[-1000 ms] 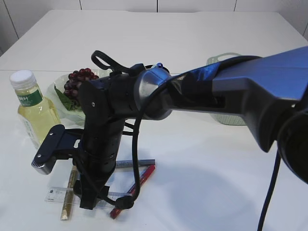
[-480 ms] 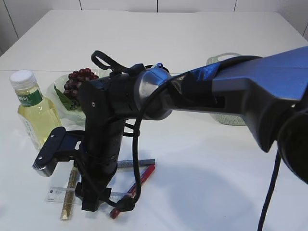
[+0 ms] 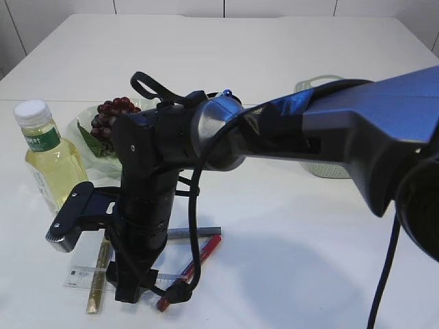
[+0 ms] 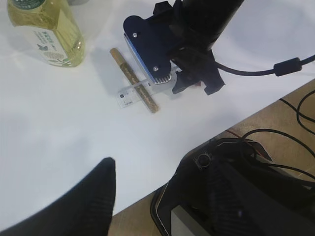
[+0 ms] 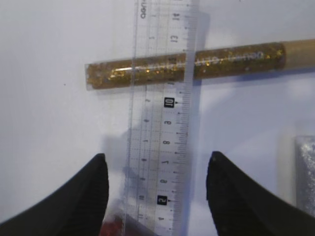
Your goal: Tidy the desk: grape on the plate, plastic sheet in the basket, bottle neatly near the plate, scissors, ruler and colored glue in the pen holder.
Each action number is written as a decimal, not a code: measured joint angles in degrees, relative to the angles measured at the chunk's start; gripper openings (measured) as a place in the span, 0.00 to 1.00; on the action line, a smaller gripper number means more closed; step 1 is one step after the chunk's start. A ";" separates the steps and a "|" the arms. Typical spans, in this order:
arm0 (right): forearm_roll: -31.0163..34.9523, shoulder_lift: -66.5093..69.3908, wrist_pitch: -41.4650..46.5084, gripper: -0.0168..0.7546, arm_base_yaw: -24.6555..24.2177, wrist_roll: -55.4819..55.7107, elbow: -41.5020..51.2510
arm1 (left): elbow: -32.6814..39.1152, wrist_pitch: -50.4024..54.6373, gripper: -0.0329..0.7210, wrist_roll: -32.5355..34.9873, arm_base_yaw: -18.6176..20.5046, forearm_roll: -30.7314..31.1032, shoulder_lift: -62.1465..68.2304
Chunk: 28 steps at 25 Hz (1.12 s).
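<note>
My right gripper (image 3: 134, 288) points down at the table's front left, open, its jaws astride the clear ruler (image 5: 162, 123) without touching it. The ruler (image 3: 82, 277) lies across a gold glue stick (image 5: 187, 66), (image 3: 99, 271). A red glue stick (image 3: 200, 259) and a silver one (image 3: 195, 232) lie beside them. The bottle (image 3: 44, 154) of yellow liquid stands upright at the left. Dark grapes (image 3: 113, 115) rest on the plate (image 3: 77, 130) behind it. My left gripper (image 4: 162, 196) hovers open and empty over the table's front edge. Scissors and plastic sheet are out of view, and the pen holder is mostly hidden behind the right arm.
A pale green basket (image 3: 322, 168) stands at the back right, mostly behind the right arm (image 3: 309, 133). The arm's cable (image 3: 195, 226) loops down near the red glue. In the left wrist view, cables and dark equipment (image 4: 246, 196) lie below the table edge.
The right gripper has sunk very slightly toward the ruler. Nothing else has moved.
</note>
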 joint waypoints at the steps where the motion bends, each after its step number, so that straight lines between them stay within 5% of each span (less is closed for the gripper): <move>1: 0.04 0.00 0.00 0.66 0.00 0.00 0.00 | 0.00 0.00 0.62 0.00 0.00 0.00 0.00; 28: 0.04 0.79 0.00 0.66 0.00 0.00 0.00 | 0.00 0.10 0.58 0.00 0.00 0.00 0.00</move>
